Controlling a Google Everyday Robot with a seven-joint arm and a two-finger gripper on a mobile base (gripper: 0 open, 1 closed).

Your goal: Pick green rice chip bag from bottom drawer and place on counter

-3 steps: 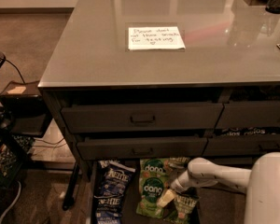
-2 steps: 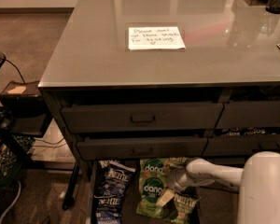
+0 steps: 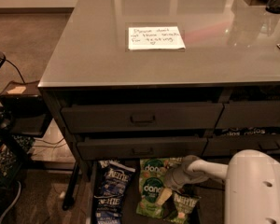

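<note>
My gripper hangs over the green chip bag in the bottom drawer. Whether it grasps, I cannot tell. The neighbouring bag may snag.

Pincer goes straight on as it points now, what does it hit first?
Probably the lower green rice chip bag in the bottom drawer; the pincer sits just over it, aimed down-left. Depth unclear, so it may already touch.
</note>
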